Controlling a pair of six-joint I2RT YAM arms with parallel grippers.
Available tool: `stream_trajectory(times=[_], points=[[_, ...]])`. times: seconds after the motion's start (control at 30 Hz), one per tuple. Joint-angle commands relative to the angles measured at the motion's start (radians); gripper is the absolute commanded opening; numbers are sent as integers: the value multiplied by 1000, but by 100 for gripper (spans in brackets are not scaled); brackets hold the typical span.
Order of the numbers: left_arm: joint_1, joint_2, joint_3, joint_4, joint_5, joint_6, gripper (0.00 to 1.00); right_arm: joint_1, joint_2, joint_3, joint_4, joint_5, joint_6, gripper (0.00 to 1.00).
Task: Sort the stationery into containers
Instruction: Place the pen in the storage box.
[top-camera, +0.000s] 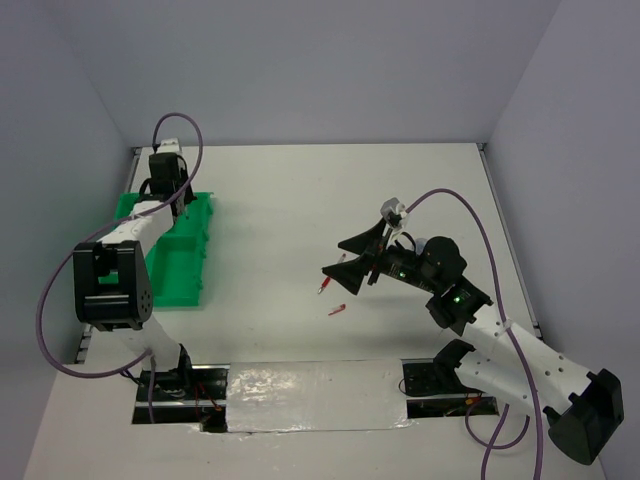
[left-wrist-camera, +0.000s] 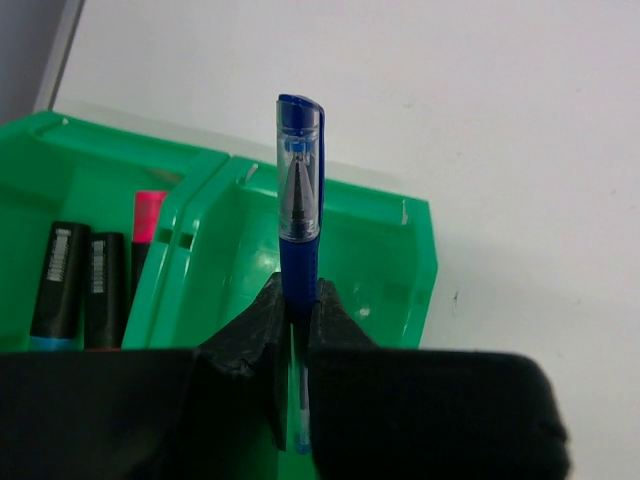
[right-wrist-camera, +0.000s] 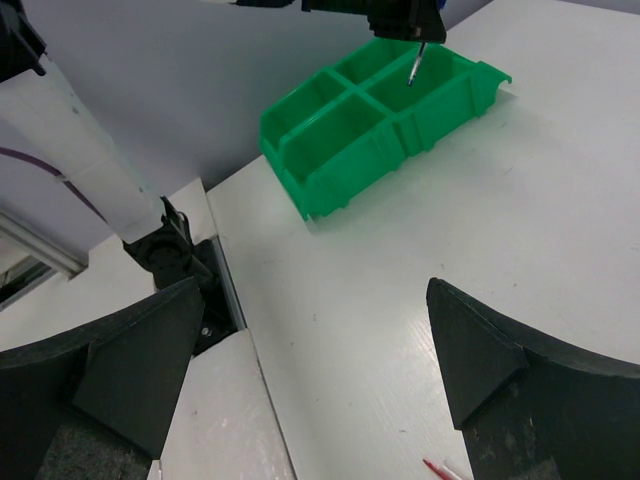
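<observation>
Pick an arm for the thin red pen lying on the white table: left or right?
Right. Its gripper is open and sits close by the thin red pen. The left gripper is shut on a blue capped pen over the green plastic tray, well away from it.

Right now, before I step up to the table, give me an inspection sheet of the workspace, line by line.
Surface: white table, with a shiny strip along the near edge.
Job's things: green four-compartment tray at the left; highlighters lying in one compartment; blue pen held over the neighbouring compartment; red pen loose on the table, with a second thin red-tipped piece beside it.
Clutter: nothing seen.
End effectors: left end effector shut on the blue pen; right end effector open and empty, near the red pen.
Cables: a purple cable loops off each arm.
Surroundings: plain grey walls on three sides.
</observation>
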Motion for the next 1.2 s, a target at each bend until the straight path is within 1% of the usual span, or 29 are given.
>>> stream_trajectory(times=[0.0, 0.07, 0.13, 0.33, 0.57, 1.17], points=[[7, 11, -46, 137, -33, -19, 7, -2, 5, -3, 63, -18, 5, 100], [10, 24, -54, 145, -33, -22, 8, -3, 4, -4, 65, -18, 7, 100], [8, 33, -54, 139, -38, -24, 6, -3, 4, -4, 66, -20, 5, 100], [10, 36, -92, 171, -46, -32, 7, -3, 13, -3, 66, -23, 7, 100], [8, 42, -86, 151, -56, -35, 7, -3, -10, -3, 58, -14, 1, 100], [5, 21, -124, 156, -70, -38, 11, -3, -30, -4, 52, -21, 1, 100]])
